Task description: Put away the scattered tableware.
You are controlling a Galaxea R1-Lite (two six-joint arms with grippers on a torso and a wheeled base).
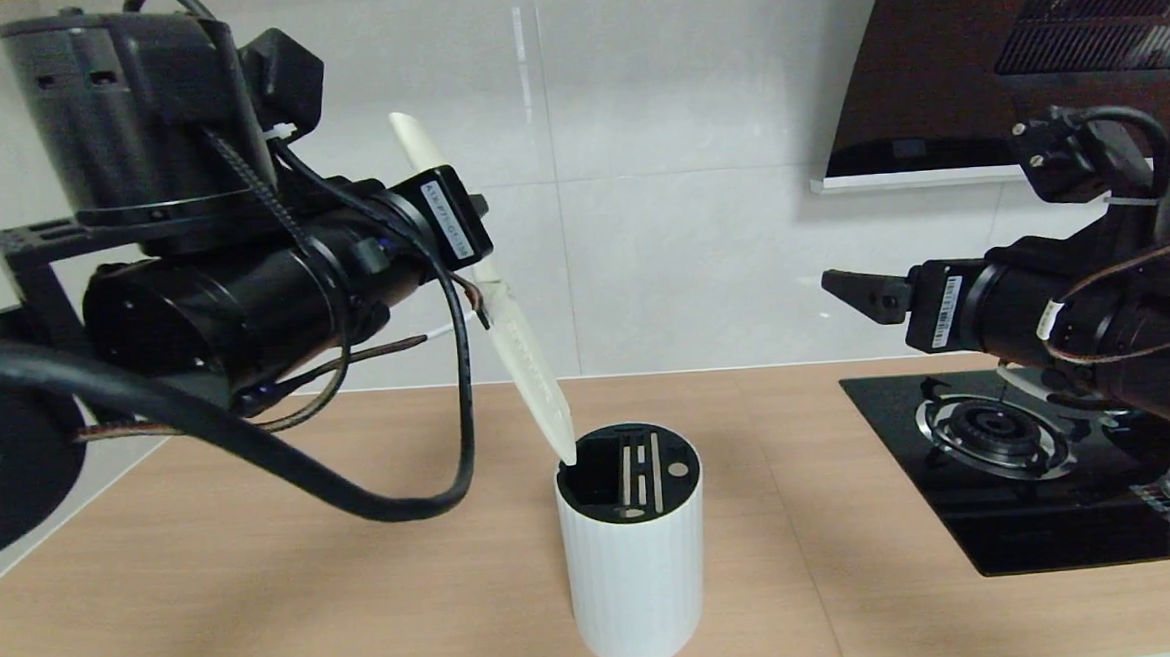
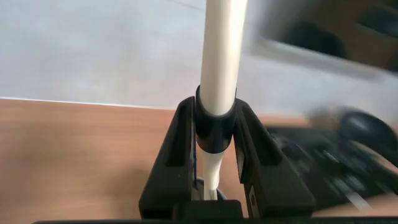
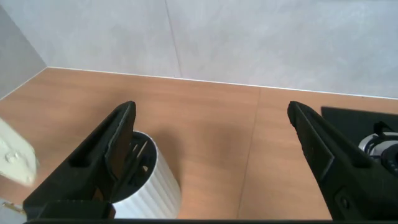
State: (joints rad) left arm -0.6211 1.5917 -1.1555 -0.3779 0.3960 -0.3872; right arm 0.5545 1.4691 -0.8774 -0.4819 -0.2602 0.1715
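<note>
White knife at the holder mouth.
Jaws of the left gripper pinch its handle, tip at the black top's opening; right gripper jaws spread above the wooden surface near the stove.

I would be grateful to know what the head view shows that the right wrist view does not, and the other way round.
The head view adds the left claw shut on the white utensil, its tip at the white holder's rim, and the range hood. The right wrist view adds the wide gap between the right claw's open fingers. Both share the white holder, the stove, the wooden counter and the tiled wall.
</note>
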